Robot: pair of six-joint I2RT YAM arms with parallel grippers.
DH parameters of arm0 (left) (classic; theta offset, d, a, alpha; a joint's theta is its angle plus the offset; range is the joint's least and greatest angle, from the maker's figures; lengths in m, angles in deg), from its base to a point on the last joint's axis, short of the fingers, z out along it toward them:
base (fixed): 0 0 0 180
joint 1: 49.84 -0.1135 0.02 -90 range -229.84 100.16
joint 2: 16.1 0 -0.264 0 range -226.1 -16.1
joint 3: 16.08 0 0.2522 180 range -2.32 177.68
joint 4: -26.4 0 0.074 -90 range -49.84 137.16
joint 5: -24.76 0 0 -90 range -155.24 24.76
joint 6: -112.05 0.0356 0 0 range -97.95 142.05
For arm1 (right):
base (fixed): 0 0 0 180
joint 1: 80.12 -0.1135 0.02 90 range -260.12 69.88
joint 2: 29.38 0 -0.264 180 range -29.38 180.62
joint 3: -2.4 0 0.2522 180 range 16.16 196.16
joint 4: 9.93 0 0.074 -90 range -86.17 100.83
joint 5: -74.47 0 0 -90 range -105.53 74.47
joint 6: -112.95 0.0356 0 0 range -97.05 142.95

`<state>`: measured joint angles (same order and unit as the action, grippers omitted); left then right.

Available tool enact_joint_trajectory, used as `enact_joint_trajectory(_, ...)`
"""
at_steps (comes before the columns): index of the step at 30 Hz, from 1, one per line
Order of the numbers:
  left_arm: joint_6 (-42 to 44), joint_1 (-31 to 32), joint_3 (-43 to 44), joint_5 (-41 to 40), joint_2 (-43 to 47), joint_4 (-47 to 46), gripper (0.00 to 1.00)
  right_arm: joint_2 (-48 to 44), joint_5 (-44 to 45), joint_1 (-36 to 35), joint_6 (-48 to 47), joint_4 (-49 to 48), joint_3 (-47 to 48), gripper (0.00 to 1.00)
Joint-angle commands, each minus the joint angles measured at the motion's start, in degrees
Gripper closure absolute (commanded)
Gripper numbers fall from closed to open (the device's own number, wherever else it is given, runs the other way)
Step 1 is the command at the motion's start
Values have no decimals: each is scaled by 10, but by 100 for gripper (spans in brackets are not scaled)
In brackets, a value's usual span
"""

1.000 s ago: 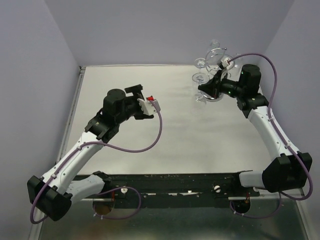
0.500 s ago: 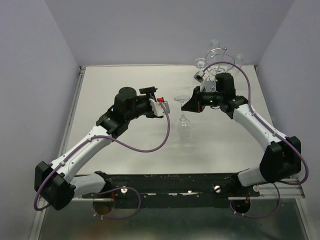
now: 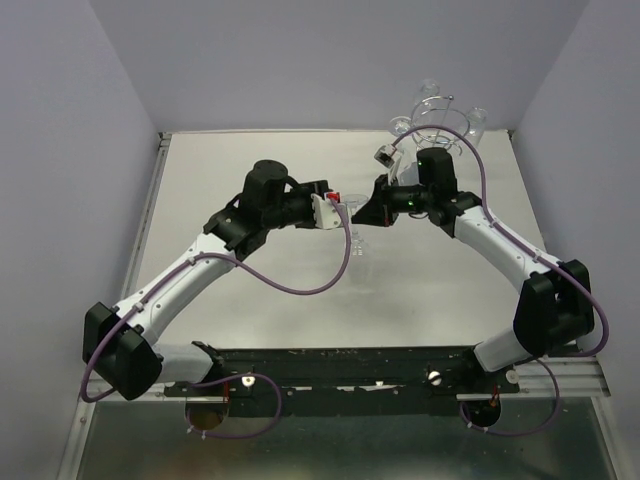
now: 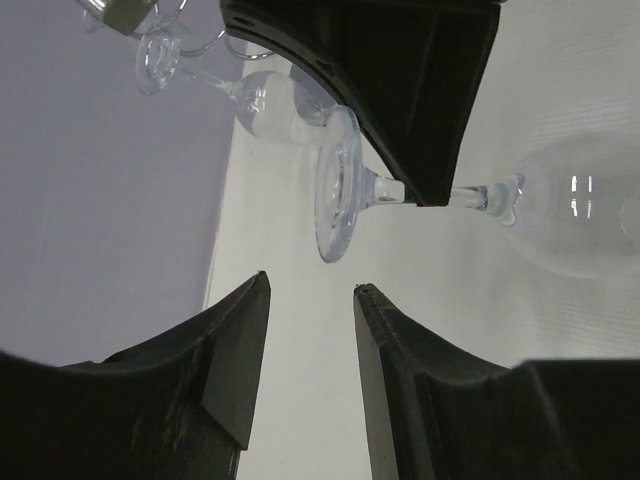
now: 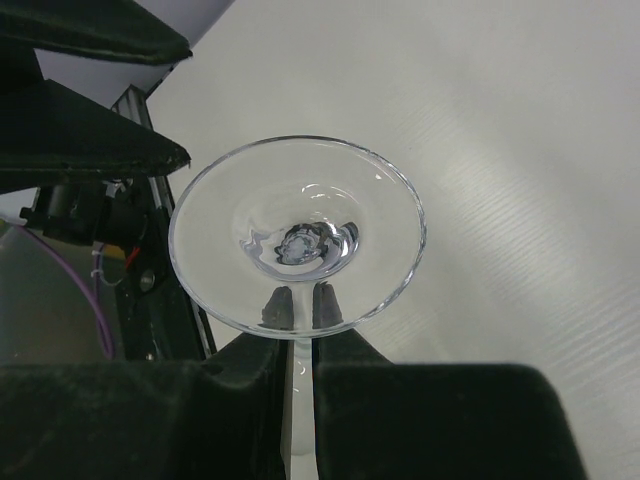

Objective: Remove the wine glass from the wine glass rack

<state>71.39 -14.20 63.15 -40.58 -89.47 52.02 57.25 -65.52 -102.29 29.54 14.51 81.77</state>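
Note:
My right gripper (image 3: 366, 212) is shut on the stem of a clear wine glass (image 3: 358, 242), holding it over the middle of the table, away from the wine glass rack (image 3: 441, 112) at the back right. In the right wrist view the stem runs between the fingers of the right gripper (image 5: 298, 312), and the round foot of the wine glass (image 5: 297, 235) faces the camera. My left gripper (image 4: 310, 292) is open just short of the foot of the wine glass (image 4: 338, 185), nothing between its fingers. The bowl lies to the right in the left wrist view.
Other clear glasses (image 3: 400, 127) hang on the chrome rack, one of them (image 4: 270, 100) showing in the left wrist view. Lilac walls close in the table (image 3: 250, 170) on three sides. The black rail (image 3: 350, 360) with both arm bases runs along the near edge.
My right arm has carried the glass from the rack leftward to the table's middle. My left arm has swung right to meet it, and its jaws have narrowed.

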Motion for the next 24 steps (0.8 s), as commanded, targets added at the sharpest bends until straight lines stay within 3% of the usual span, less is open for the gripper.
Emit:
enact_joint_trajectory(1,44,-4,19,50,-13,33,46,1,-10,-5,31,-56,14,99)
enact_joint_trajectory(10,43,-3,32,27,-48,-10,46,-3,-7,-16,28,-57,9,99)
enact_joint_trajectory(16,44,0,26,29,-50,-18,51,-12,3,-18,27,-60,2,99)
enact_joint_trajectory(18,44,1,24,29,-48,-19,61,-13,3,-19,27,-60,2,99)
enact_joint_trajectory(20,44,2,15,28,-43,-28,82,-13,3,-20,27,-61,1,99)
enact_joint_trajectory(24,55,2,-2,21,-38,-52,83,-11,-1,-23,26,-61,2,99)
